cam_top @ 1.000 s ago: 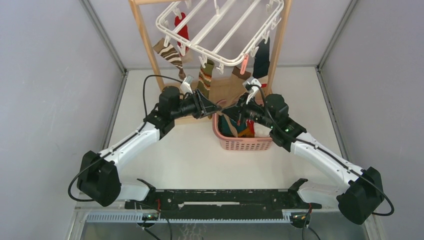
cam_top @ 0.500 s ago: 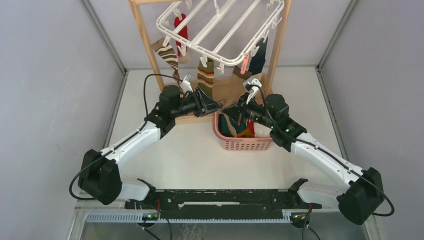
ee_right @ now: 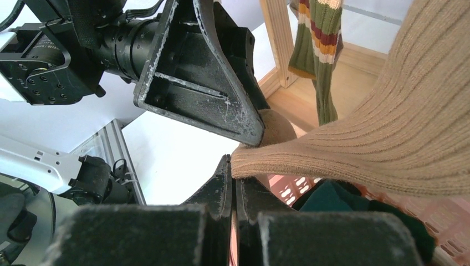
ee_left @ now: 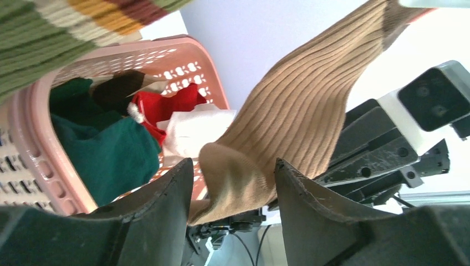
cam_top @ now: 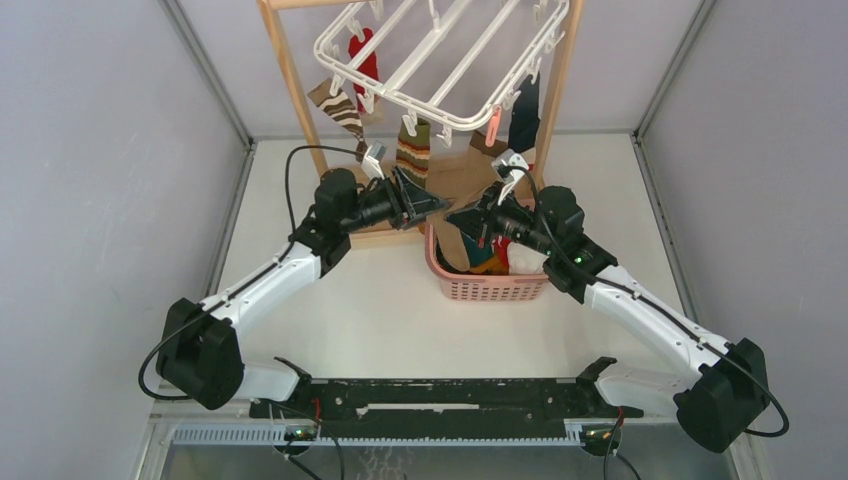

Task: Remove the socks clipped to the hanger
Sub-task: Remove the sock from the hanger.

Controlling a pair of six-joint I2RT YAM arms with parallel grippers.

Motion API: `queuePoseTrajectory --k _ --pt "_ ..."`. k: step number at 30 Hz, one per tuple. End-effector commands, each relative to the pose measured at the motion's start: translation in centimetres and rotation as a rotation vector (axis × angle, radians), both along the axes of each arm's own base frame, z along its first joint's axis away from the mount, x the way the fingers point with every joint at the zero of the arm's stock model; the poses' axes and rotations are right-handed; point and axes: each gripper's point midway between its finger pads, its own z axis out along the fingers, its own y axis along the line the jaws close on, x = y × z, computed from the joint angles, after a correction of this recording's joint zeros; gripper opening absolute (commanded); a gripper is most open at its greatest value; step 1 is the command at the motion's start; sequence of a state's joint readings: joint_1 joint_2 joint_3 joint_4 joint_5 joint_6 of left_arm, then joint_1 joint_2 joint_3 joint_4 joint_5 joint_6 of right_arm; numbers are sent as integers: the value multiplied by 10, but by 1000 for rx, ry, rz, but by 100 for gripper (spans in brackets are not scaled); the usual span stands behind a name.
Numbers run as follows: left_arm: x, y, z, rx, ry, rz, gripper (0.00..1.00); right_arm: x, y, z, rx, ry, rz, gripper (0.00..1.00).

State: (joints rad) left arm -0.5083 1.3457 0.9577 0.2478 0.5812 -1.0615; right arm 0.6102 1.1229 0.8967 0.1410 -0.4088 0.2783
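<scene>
While the socks point(cam_top: 412, 150) are hanging from the hanger point(cam_top: 395, 97) at the top centre of the overhead view, your left gripper point(cam_top: 435, 205) and right gripper point(cam_top: 458, 215) are meeting nose to nose just below it. They are hovering over the far rim of the pink basket point(cam_top: 490, 292) on the worktop point(cam_top: 380, 300).

In the left wrist view, the tan sock point(ee_left: 299, 111) is running from the upper right corner down to the bottom centre. A fold of it is lying loose between the left jaws, which are standing apart and not squeezing it. A clip is holding its far end.

In the right wrist view, the right jaws are clenching the sock's folded edge at lower centre, just under the left fingertip.

This ribbed knit is looking light, soft and stretchy, so it is likely going to lengthen and sag before anything lets go. You are best taking hold high, close to the clipped end, on a doubled fold.
</scene>
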Motion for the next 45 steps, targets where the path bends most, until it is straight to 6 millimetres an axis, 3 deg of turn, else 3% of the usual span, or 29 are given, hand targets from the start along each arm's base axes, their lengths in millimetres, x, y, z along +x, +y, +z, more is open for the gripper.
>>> queuePoseTrajectory --k 1,5,10,12,14,22,25,31,35,39,42,45 --pt "-10 -5 31 -117 -32 -49 59 -1 3 33 61 -67 15 0" --pt "-13 -6 33 -146 -13 -67 55 -1 3 32 57 -64 15 0" --pt "-15 -6 31 -144 -12 -69 28 -2 4 32 58 -65 19 0" --pt "-14 -7 29 -142 -9 -71 11 -1 5 31 57 -64 19 0" --pt "-13 -7 28 -140 -7 -70 1 -2 5 31 55 -63 22 0" --pt "-15 -5 24 -132 -9 -71 0 -2 1 29 42 -61 24 2" --pt "-15 -3 24 -132 -10 -66 0 -2 -3 30 46 -58 30 27" --pt "-15 4 25 -137 -10 -60 0 2 -13 29 39 -54 10 50" --pt "-16 8 27 -143 -11 -63 0 5 -22 32 33 -64 -10 56" --pt "-16 15 25 -154 0 -65 0 10 -38 41 33 -105 -40 70" --pt "-14 19 22 -152 6 -60 0 17 -55 55 53 -155 -70 77" --pt "-13 21 20 -150 11 -60 0 28 -75 70 85 -209 -90 78"
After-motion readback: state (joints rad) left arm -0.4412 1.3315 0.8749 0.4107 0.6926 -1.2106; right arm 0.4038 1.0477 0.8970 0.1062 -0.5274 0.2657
